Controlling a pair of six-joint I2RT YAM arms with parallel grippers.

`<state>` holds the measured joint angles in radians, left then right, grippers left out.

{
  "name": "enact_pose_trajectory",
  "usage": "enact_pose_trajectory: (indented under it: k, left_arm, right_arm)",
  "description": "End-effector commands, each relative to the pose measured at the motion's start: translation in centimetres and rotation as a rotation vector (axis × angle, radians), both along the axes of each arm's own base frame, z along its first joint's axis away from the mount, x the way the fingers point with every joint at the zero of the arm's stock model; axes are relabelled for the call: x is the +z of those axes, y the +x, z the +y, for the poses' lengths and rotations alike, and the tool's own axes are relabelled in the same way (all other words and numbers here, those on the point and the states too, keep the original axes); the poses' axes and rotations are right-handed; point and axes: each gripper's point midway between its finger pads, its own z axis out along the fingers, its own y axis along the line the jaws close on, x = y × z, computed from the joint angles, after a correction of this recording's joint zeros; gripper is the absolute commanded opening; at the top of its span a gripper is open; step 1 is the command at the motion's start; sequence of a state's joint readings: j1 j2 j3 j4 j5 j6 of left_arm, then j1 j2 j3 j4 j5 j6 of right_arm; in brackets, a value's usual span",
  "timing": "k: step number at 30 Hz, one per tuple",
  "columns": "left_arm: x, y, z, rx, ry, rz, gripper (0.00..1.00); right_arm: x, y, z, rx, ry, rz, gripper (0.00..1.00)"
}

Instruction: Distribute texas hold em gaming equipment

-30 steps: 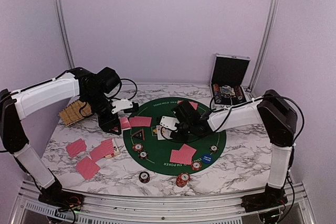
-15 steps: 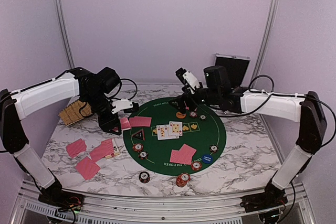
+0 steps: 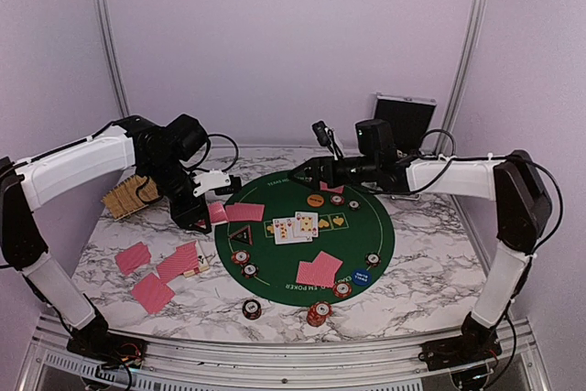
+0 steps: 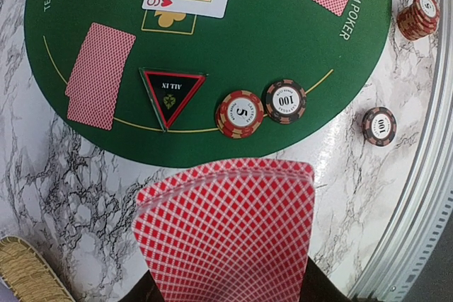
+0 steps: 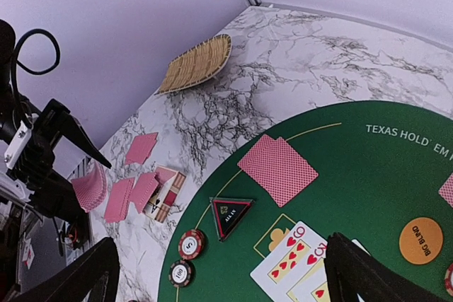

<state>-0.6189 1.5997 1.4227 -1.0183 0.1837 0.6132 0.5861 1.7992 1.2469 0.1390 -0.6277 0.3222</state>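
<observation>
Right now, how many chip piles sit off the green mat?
2, on the marble table by its near edge: a single chip and, right of it, a short stack. Others may be hidden.

The fanned cards (image 4: 226,235) have a red-and-white diamond-lattice back; the face-up cards (image 5: 294,258) are white with red heart pips. The round mat (image 4: 297,40) is dark green with white lettering and a thin yellow line, and the pieces on it are a black triangular marker (image 4: 172,93) edged in red, a red-and-cream striped chip (image 4: 241,113), a dark brown chip (image 4: 285,101) with pale stripes, an orange disc (image 5: 420,240) and a blue disc (image 3: 361,276). The table (image 4: 49,175) is white marble with grey veining, and the basket (image 5: 196,65) is tan woven straw.
</observation>
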Motion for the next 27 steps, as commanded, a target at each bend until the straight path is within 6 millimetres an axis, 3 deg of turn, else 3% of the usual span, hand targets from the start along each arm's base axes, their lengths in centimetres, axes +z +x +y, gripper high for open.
enact_pose_trajectory:
  k: [1, 3, 18, 27]
  left_arm:
    - [1.8, -0.1, -0.2, -0.005, -0.040, -0.022, 0.51]
    - [1.8, -0.1, -0.2, -0.006, -0.040, -0.022, 0.51]
    - [2.1, 0.0, -0.7, -0.009, -0.061, -0.017, 0.51]
    - [2.2, 0.1, -0.7, -0.004, -0.061, -0.018, 0.51]
  right_arm:
    - [2.1, 0.5, 1.4, -0.023, 0.030, 0.040, 0.99]
    - [1.7, 0.1, 2.6, -0.018, -0.010, 0.034, 0.99]
    - [0.6, -3.9, 10.0, 0.064, 0.187, 0.265, 0.99]
    - [-0.7, -5.2, 11.3, 0.084, 0.309, 0.433, 0.97]
